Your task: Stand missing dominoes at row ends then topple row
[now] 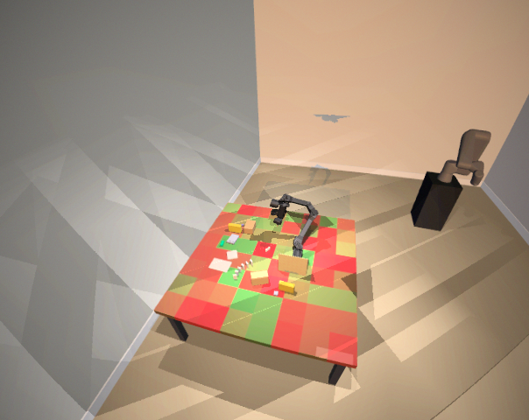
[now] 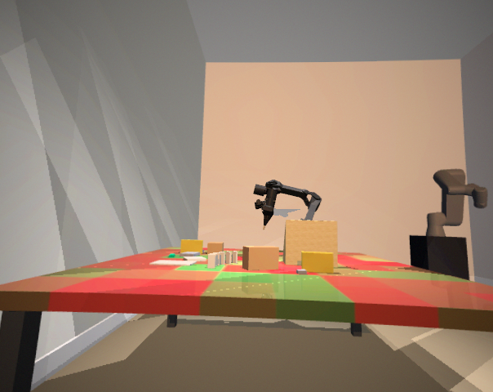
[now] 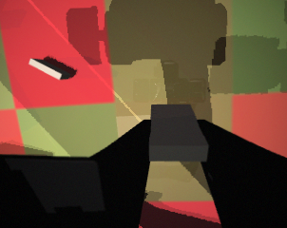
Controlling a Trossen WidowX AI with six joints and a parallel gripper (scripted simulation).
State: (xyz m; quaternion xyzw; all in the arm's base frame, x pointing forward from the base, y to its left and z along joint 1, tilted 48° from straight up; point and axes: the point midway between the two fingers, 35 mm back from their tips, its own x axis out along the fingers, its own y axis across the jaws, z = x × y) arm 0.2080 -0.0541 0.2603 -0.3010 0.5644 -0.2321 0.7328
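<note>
My gripper is shut on a domino, dark on its upper face in the wrist view, and holds it above the table. Another domino lies flat on a red square, to the left in the wrist view. Several pale dominoes stand upright in a slightly curved row; one end domino is nearest the table's front, and the other end domino is farther back. The gripper is well behind the row.
A wooden panel stands before the arm's base. A tan box and a yellow block are right of the row. White flat pieces lie left. Another yellow block and an orange box stand farther back.
</note>
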